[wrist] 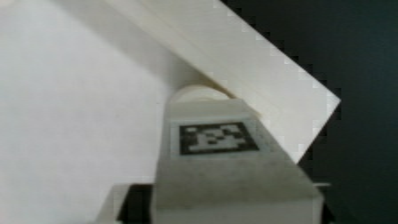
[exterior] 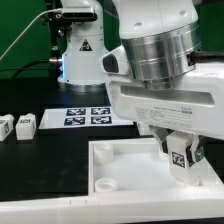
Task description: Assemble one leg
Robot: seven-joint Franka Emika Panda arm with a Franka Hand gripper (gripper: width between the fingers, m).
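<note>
The Panda arm (exterior: 150, 50) fills the exterior view from twelve to three o'clock. Beneath it the big white square piece (exterior: 120, 165), with round sockets at its corners, spreads from six round to four o'clock. The marker board (exterior: 88, 117) lies flat just left of the centre. The gripper (exterior: 180, 152) clamps the leg (exterior: 181, 161) upright at four o'clock, tag outward, over that piece; whether they touch, I cannot tell. Two spare legs (exterior: 26, 124) stand at nine o'clock.
</note>
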